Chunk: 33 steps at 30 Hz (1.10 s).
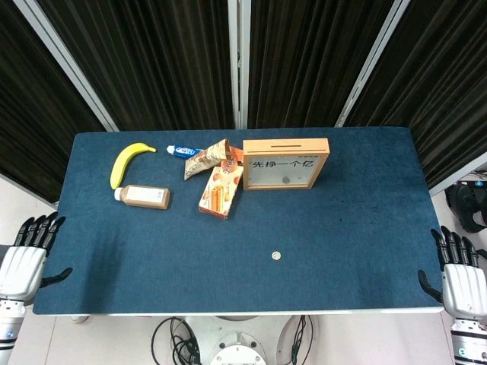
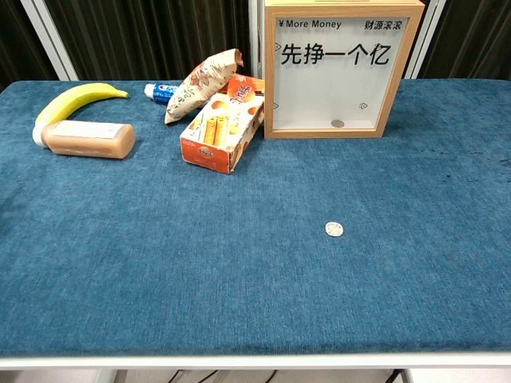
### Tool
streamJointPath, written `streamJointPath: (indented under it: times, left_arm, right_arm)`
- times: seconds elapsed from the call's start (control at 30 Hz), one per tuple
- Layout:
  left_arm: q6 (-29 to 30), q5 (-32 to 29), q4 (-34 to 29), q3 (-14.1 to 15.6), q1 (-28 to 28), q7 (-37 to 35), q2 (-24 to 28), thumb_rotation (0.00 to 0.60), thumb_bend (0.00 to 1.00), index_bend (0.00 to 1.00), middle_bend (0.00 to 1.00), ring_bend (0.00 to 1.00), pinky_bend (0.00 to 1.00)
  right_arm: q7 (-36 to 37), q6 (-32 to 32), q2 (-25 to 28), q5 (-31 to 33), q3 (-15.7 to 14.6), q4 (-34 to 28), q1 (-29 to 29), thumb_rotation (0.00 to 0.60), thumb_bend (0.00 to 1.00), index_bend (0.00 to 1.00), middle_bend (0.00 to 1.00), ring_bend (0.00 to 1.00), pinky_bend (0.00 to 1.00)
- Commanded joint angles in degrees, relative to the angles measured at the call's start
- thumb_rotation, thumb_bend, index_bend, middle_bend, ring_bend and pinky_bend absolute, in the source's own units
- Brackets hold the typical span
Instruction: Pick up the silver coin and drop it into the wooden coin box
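- A blue-covered table [image 1: 342, 220] stands before dark curtains [image 1: 160, 61].
- The silver coin [image 1: 277, 257] lies alone on the cloth, near the middle, well apart from the wooden coin box [image 1: 286, 163] standing at the back.
- A banana [image 1: 125, 162], bottle [image 1: 143, 197] and snack carton [image 1: 221, 190] sit left of the box.
- The left hand [image 1: 27, 255] and right hand [image 1: 460, 275] hang off the table's front corners, fingers spread, holding nothing.

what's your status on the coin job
Left robot hand and right robot hand open, at table edges. Silver coin lies alone on cloth, untouched. Wooden coin box upright at back; path clear.
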Motion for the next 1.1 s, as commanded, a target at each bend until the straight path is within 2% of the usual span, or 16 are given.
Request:
streamJointPath:
  times: [0.03, 0.33, 0.53, 0.63, 0.83, 1.1]
  left_arm:
    - [0.04, 0.04, 0.0, 0.06, 0.06, 0.07, -0.07, 0.6, 0.11, 0.01, 0.0, 0.0, 0.0]
    - [0.32, 0.65, 0.02, 0.48, 0.31, 0.24, -0.33, 0.6, 0.11, 0.01, 0.0, 0.0, 0.0]
    - [0.39, 0.76, -0.02, 0.3, 0.18, 0.6, -0.34, 0.6, 0.11, 0.01, 0.0, 0.0, 0.0]
    - [0.33, 0.59, 0.15, 0.31, 0.25, 0.66, -0.61, 0.6, 0.11, 0.01, 0.0, 0.0, 0.0]
    - [0.57, 0.44, 1.0, 0.19, 0.39, 0.09, -1.16, 0.6, 0.11, 0.01, 0.0, 0.0, 0.0]
    - [1.03, -0.24, 2.22, 0.13, 1.02, 0.27, -1.44, 0.6, 0.11, 0.01, 0.0, 0.0, 0.0]
  right_arm:
    - [0.03, -0.04, -0.01, -0.07, -0.07, 0.09, -0.01, 0.6, 0.29, 0.0, 0.0, 0.0, 0.0]
    - [-0.88, -0.47, 0.22, -1.82, -0.8, -0.67, 0.5, 0.6, 0.29, 0.0, 0.0, 0.0, 0.0]
    - [-7.62, -3.88, 0.5, -6.02, -1.84, -3.18, 3.74, 0.6, 0.29, 0.0, 0.0, 0.0, 0.0]
    - [-11.86, -7.61, -0.14, -7.67, -2.08, -4.95, 6.5, 0.6, 0.29, 0.0, 0.0, 0.0, 0.0]
    - [-18.44, -16.28, -4.58, -9.75, -1.41, -5.87, 13.25, 0.6, 0.29, 0.0, 0.0, 0.0, 0.0]
    - [-20.68, -26.74, -14.6, -5.98, 0.17, -0.39, 20.61, 0.6, 0.3, 0.0, 0.0, 0.0, 0.0]
